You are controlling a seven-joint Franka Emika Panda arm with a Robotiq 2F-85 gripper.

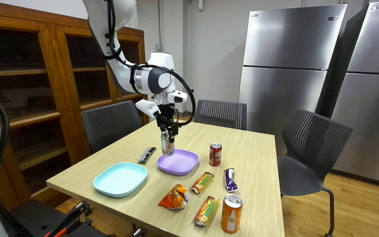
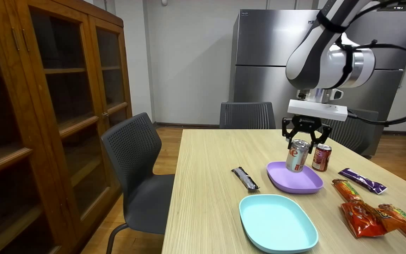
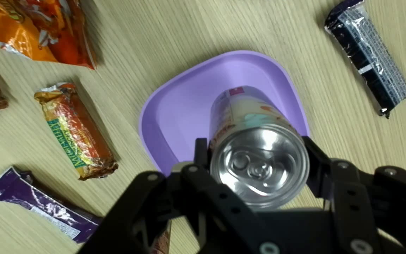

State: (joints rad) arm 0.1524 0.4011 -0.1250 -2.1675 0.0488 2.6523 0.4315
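Observation:
My gripper (image 3: 256, 155) is shut on a silver can (image 3: 250, 109), with one black finger against each side. The can's lid faces the wrist camera. In both exterior views the gripper (image 1: 169, 133) (image 2: 300, 147) points down around the upper part of the can (image 1: 167, 147) (image 2: 296, 160), which leans slightly in an exterior view. The can is over the purple plate (image 1: 176, 163) (image 2: 289, 181) (image 3: 182, 120). I cannot tell whether its base touches the plate. A dark red can (image 1: 215, 154) (image 2: 321, 158) stands upright beside the plate.
A teal plate (image 1: 120, 180) (image 2: 277, 224) and a black-and-silver bar (image 1: 147, 154) (image 3: 370, 58) lie near the purple plate. A purple-wrapped bar (image 1: 230, 180), green-and-orange bars (image 1: 202, 182) (image 1: 206, 210), an orange bag (image 1: 176, 197) and an orange can (image 1: 232, 213) are also on the table. Chairs (image 1: 220, 113) surround it.

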